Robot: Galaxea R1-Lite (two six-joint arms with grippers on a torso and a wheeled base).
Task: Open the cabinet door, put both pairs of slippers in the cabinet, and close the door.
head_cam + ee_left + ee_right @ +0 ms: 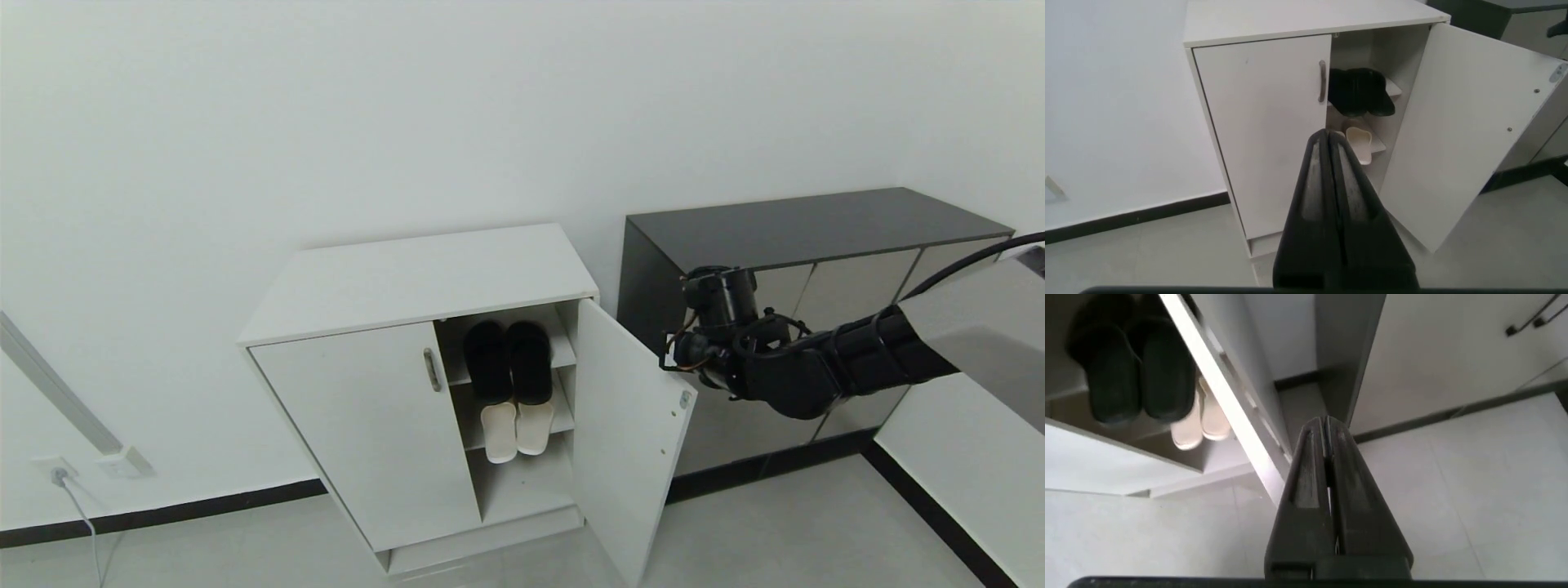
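Note:
The white cabinet (424, 278) stands against the wall with its left door (367, 425) closed and its right door (629, 425) swung open. Inside, a black pair of slippers (508, 359) lies on the upper shelf and a white pair (516, 429) on the shelf below. My right arm (784, 367) hangs just right of the open door's outer edge. The right gripper (1328, 425) is shut and empty, close to the door's edge (1229, 400). My left gripper (1328, 135) is shut and empty, some way in front of the cabinet, facing the slippers (1364, 88).
A dark grey sideboard (816, 220) stands right of the cabinet, behind my right arm. The white part of my right arm shows at the right edge. A wall socket with a cable (57, 472) sits low on the left. Bare floor (775, 531) lies before the cabinet.

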